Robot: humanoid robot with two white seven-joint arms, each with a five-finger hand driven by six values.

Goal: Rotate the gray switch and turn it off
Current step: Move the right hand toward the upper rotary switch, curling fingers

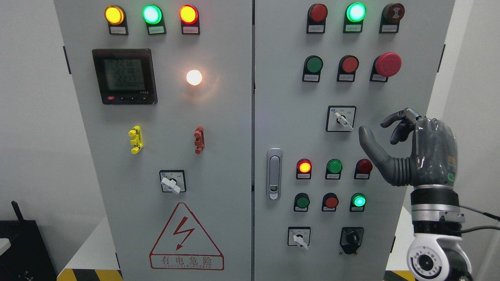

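The grey cabinet fills the view, its two doors meeting at a centre seam, and the door handle just right of that seam serves as the landmark. Up and to the right of the handle sits the gray switch — a small rotary selector on a square plate, its pale lever pointing down and to the right. It is probably the task's switch, being nearest the hand; three other selectors share the panel, one to the handle's left, one below it and a dark-knobbed one below and further right.

The right hand hangs right of the switch and higher than the handle, near the door's right edge, apart from the lever. Its thumb is stretched toward the switch and its fingers are loosely curled, holding nothing — a half-formed pinch, not a grasp.

I judge the lever to be rigid plastic, light, with a sprung detent that resists and then clicks. It is narrow and smooth, so the hold belongs across its two flat sides, thumb against a fingertip, near the hub, where a twist will not slip off.

The plate's markings are too small to read, so the off position cannot be told. The left arm is out of view, and the fingertips are partly hidden behind the palm.
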